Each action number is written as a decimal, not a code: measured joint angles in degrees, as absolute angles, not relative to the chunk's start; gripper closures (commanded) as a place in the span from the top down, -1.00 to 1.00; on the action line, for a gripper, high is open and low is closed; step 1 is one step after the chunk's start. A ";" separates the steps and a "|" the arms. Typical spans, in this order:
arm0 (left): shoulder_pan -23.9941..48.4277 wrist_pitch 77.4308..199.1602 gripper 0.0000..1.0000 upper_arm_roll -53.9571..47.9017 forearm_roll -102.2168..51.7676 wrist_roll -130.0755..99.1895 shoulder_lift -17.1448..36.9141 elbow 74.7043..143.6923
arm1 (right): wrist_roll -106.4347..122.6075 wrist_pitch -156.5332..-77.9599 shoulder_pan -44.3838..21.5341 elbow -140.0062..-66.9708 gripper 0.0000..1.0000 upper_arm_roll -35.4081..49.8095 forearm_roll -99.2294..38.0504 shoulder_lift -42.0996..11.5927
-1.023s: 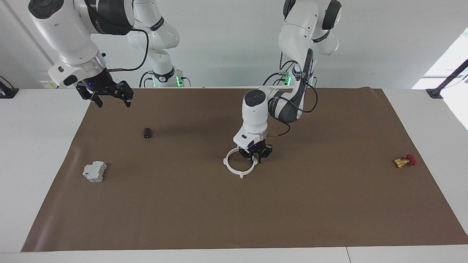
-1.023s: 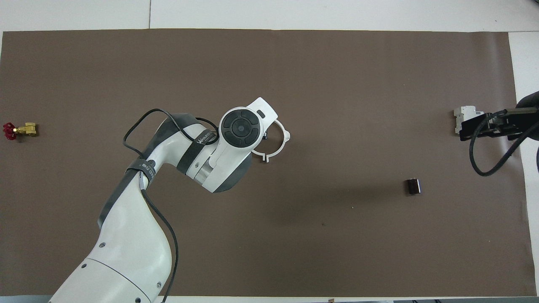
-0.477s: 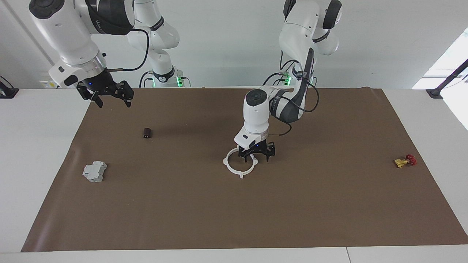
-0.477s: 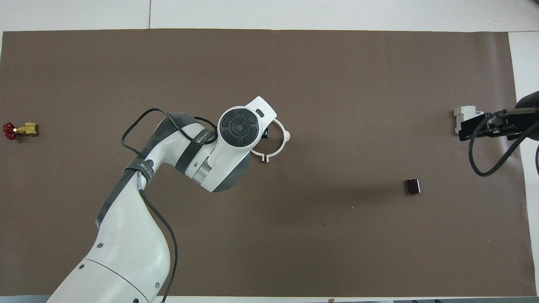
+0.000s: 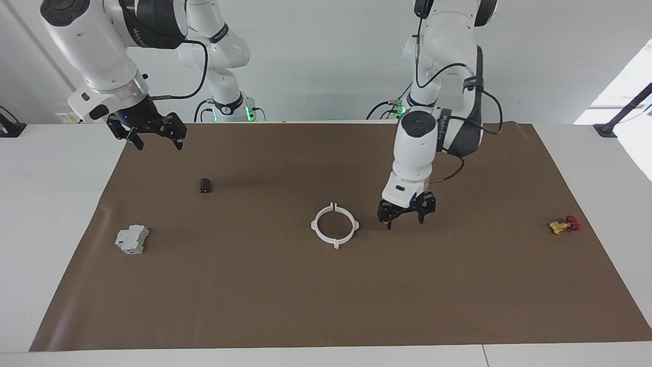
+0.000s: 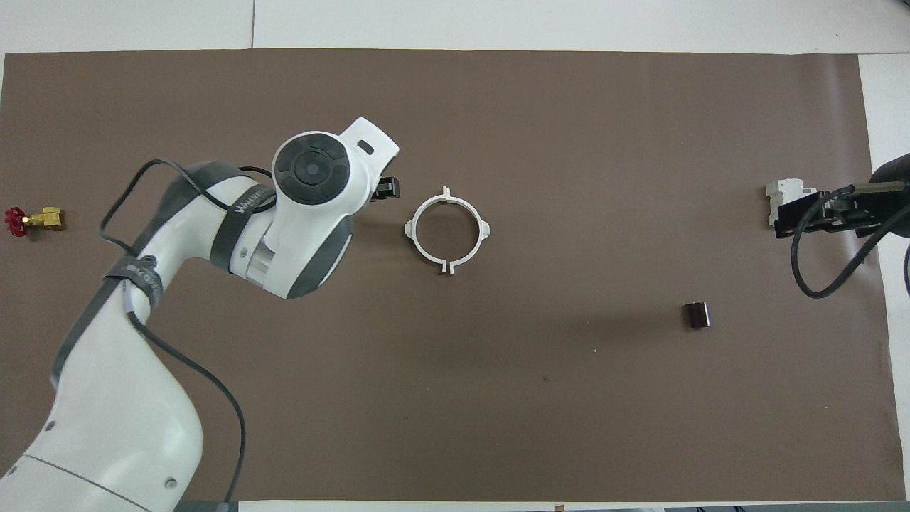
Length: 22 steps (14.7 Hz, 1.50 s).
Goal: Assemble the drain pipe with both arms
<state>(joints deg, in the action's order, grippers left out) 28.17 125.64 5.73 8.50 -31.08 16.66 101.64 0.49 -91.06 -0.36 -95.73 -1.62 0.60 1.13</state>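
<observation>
Drain pipe ring (image 5: 334,225) (image 6: 447,229) lies flat on the brown mat (image 5: 326,306) (image 6: 455,107), about mid-counter, both white half-rings joined into one closed circle with small tabs sticking out around the rim. Nothing touches it.

Left end effector (image 5: 406,217) hangs low over the mat just beside the ring, toward the left arm's end of the counter, clear of the ring with a gap of bare mat between them. Fingers spread apart, holding nothing. In the overhead view only a bit of it (image 6: 384,189) pokes out from under the white wrist housing, so its height above the mat can't be read there.

Right end effector (image 5: 152,133) (image 6: 817,212) is raised at the right arm's end of the counter, fingers wide, empty. Overhead view shows it over the edge of the grey boxy block (image 5: 131,239) (image 6: 784,195), but the facing view shows it well above and apart from the block. Right arm waits.

Small dark cylinder (image 5: 205,185) (image 6: 697,314) lies on the mat nearer to the robots than the grey block. Yellow-and-red valve (image 5: 564,224) (image 6: 30,220) sits at the left arm's end of the mat, well apart from the ring.
</observation>
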 measured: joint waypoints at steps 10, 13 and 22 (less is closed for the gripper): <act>11.46 113.42 1.00 5.85 4.36 -5.41 5.45 102.59 | 0.50 -91.06 -0.41 -95.73 1.00 -1.20 0.60 1.24; 5.80 110.80 1.00 5.96 3.96 1.52 3.31 102.59 | 0.50 -91.06 -0.42 -95.72 1.00 -1.11 0.59 1.25; 0.52 99.68 1.00 6.07 -0.18 6.49 1.41 94.80 | 0.50 -91.14 -0.60 -94.89 1.00 -0.27 0.57 1.57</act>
